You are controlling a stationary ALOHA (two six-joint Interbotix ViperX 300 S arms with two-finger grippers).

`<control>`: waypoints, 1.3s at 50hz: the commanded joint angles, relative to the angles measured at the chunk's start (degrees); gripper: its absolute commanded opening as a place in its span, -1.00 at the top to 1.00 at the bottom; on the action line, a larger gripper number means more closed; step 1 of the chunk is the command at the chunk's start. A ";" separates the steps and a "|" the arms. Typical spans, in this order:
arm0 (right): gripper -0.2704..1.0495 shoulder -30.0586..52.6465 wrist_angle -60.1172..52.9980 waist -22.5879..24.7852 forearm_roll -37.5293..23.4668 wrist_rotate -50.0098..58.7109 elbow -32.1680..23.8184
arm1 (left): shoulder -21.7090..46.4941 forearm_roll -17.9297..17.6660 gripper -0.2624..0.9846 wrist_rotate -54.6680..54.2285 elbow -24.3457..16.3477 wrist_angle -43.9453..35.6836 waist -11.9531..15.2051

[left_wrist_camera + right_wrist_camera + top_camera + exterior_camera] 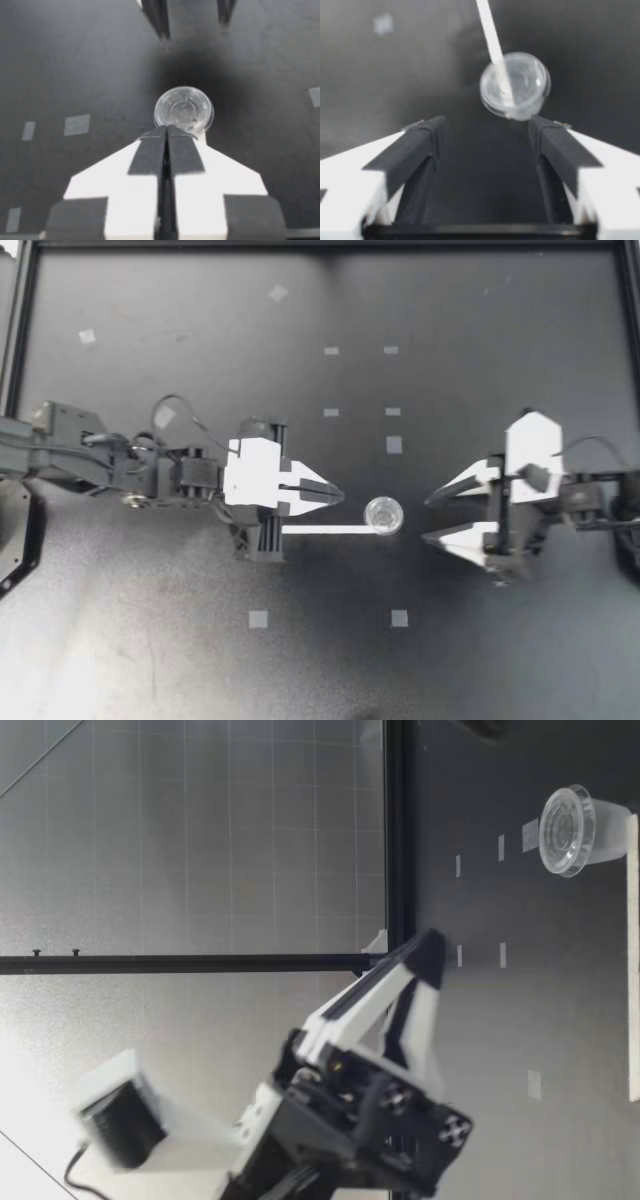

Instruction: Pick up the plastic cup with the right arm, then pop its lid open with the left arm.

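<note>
A small clear plastic cup [384, 515] stands upright on the black table between my two grippers. My left gripper [338, 495] is shut and empty, its tip just short of the cup [183, 110] in the left wrist view. My right gripper [428, 520] is open, its fingertips a little short of the cup on the opposite side. In the right wrist view the cup [516, 86] sits ahead of the open right gripper [487, 127], outside the fingers. A white strip [325, 530] lies flat from under the left gripper to the cup. The low view shows the cup [570, 830] and a gripper [430, 945] above the table.
Several small grey tape squares [258, 619] mark the table, one [394, 445] behind the cup. A black frame rail [320, 246] runs along the back edge and down both sides. A grey gridded wall [200, 840] stands beyond the table.
</note>
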 commanded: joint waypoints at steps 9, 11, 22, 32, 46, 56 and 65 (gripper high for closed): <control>-0.44 8.79 -2.46 -0.26 1.67 -0.18 -4.22 | 2.02 0.09 0.63 -0.09 -1.76 -3.87 -0.26; -0.44 9.49 -2.81 -0.26 1.76 -0.26 -4.48 | 2.64 0.09 0.63 -0.09 -2.11 -4.66 -0.26; -0.44 11.07 -3.43 -0.35 1.85 -0.97 -5.71 | 5.71 0.97 0.63 -0.09 -4.48 -5.10 -0.26; -0.44 11.60 -3.69 -0.26 2.37 -2.29 -6.24 | 7.91 1.93 0.63 -0.09 -6.42 -5.19 -0.26; -0.44 14.06 -4.92 -0.35 5.10 -7.12 -7.91 | 9.05 1.93 0.63 -0.26 -6.68 -5.19 -0.26; -0.44 14.77 -4.92 -0.35 5.10 -7.65 -8.96 | 10.20 1.93 0.63 -0.18 -6.94 -5.27 -0.18; -0.44 15.38 -4.92 -0.35 5.10 -7.65 -9.23 | 11.60 1.93 0.63 -0.18 -7.73 -5.27 -0.26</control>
